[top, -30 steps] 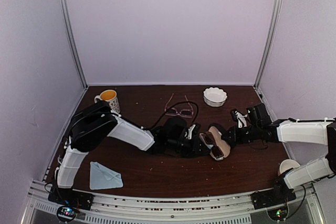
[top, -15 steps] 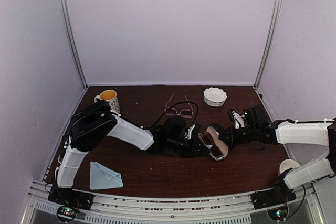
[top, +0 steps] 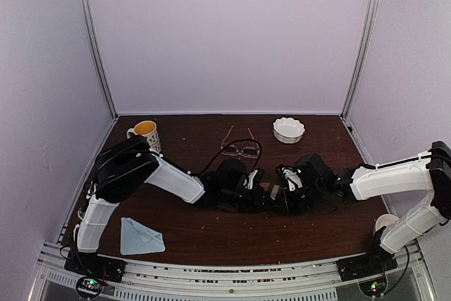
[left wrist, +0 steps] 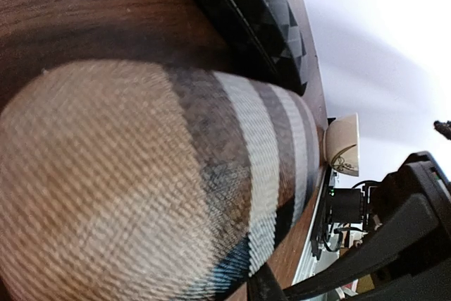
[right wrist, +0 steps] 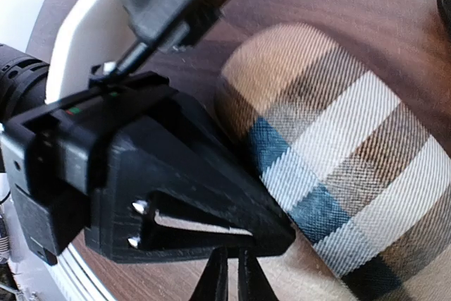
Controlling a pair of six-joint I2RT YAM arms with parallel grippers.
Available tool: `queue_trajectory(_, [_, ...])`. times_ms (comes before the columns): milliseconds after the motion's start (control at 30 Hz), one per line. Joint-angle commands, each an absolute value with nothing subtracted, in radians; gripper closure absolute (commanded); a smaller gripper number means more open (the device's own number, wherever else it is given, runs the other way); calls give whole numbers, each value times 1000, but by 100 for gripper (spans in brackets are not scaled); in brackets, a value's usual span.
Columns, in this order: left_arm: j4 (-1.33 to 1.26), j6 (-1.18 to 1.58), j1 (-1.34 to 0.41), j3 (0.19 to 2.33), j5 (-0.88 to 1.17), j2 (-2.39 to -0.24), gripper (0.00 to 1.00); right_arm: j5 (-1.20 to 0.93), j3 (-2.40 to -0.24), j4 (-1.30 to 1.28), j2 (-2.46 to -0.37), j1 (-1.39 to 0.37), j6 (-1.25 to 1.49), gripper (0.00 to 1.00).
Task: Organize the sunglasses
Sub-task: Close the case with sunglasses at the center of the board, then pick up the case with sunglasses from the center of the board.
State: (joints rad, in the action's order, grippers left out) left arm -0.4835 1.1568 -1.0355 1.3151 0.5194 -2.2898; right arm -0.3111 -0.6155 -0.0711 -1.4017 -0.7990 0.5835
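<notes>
**Top view.** Dark brown wooden surface (top: 211, 234), enclosed by pale lilac walls with metal corner posts.
- White mug with orange interior (top: 145, 132), back left.
- White fluted bowl (top: 289, 130), back right.
- Light blue folded cloth (top: 141, 237), near left.
- White cup (top: 384, 224), near right edge, partly behind the right arm.
- Thin pink-framed glasses with dark lenses (top: 242, 149): on the surface at back centre, between mug and bowl, apart from both. The temples are unfolded and point toward the rear wall.
- Left gripper (top: 255, 190) and right gripper (top: 282, 192): low at mid-surface, tips close together, near the glasses but not touching them.

**Left wrist view.**
- Tan woven oblong case with grey, white and blue stripes (left wrist: 141, 174) fills the frame.
- Black quilted oblong case (left wrist: 261, 19) lies just beyond it on the wood.
- Whether the left gripper clasps anything cannot be told.

**Right wrist view.**
- The striped case is closed, with the left gripper's black housing against its rim.
- The right gripper's fingertips are drawn almost together. Nothing is visible between them.
</notes>
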Motion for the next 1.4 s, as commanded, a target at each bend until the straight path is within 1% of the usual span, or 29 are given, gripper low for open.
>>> queue_trajectory(0, [-642,1156,-1033,1281,503,-2267,84,-343,-628,-110,-1396,-806,631,92])
queue_trajectory(200, [-695,1170,-1032,1225,506,-2249,84,-312,-673,-165,-1362,-806,606,91])
queue_trajectory(367, [-697,1151,-1032,1178,499,-2216,83,-265,-756,-303,-1317,-803,506,84])
queue_trajectory(433, [-698,1144,-1032,1161,496,-2205,83,-248,-783,-345,-1306,-800,475,79])
queue_trajectory(633, [-695,1120,-1031,1121,479,-2166,75,-163,-847,-449,-1310,-759,382,29])
queue_trajectory(667, [-690,1112,-1031,1112,474,-2153,74,-154,-862,-466,-1318,-749,365,24])
queue_trajectory(733, [-667,1095,-1031,1098,459,-2135,72,-120,-892,-506,-1347,-736,320,19])
queue_trajectory(800, [-641,1078,-1030,1083,445,-2117,72,-98,-918,-542,-1390,-726,286,20])
queue_trajectory(967, [-619,1052,-1026,1047,424,-2086,72,-69,-1001,-625,-1570,-721,240,33])
queue_trajectory(1100, [-608,1036,-1019,1021,414,-2064,72,-32,-1047,-676,-1686,-752,218,40])
queue_trajectory(1233, [-583,1010,-1009,999,401,-2038,72,-45,-1089,-719,-1806,-764,196,42])
queue_trajectory(1367, [-572,994,-993,964,391,-2009,72,-75,-1082,-701,-1893,-774,200,41])
